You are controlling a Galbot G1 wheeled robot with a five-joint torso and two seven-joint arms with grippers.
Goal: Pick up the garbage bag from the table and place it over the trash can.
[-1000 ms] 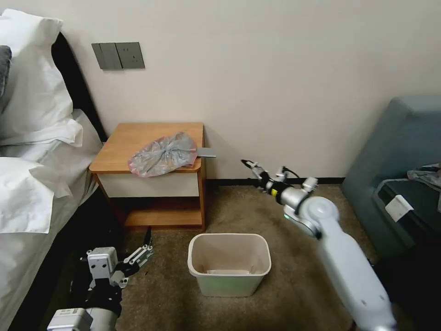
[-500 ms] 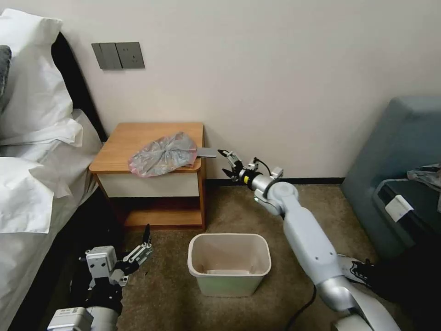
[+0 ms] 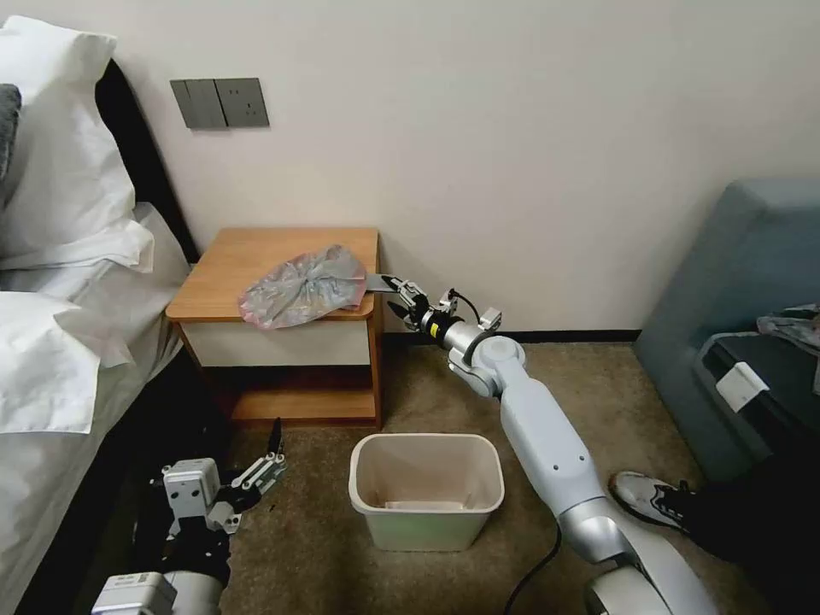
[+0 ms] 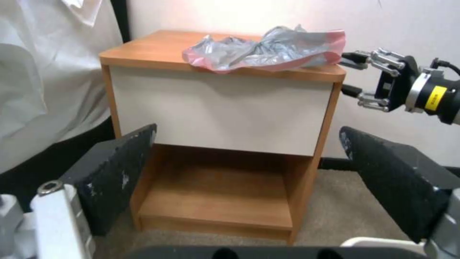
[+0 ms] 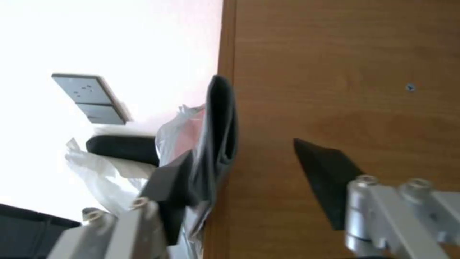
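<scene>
While our right gripper (image 3: 395, 292) stands with jaws spread astride the table (image 3: 256, 256) edge, the garbage bag (image 3: 301, 286) just ahead of them, we judge the lower finger may clamp wood and the slippery film slide free

The right arm stretches forward, its right gripper (image 3: 393, 292) spread open at the right edge of the table (image 3: 256, 256). The left gripper (image 3: 272, 453) sits low before the table's lower shelf, fingers (image 4: 115, 169) apart.
</scene>
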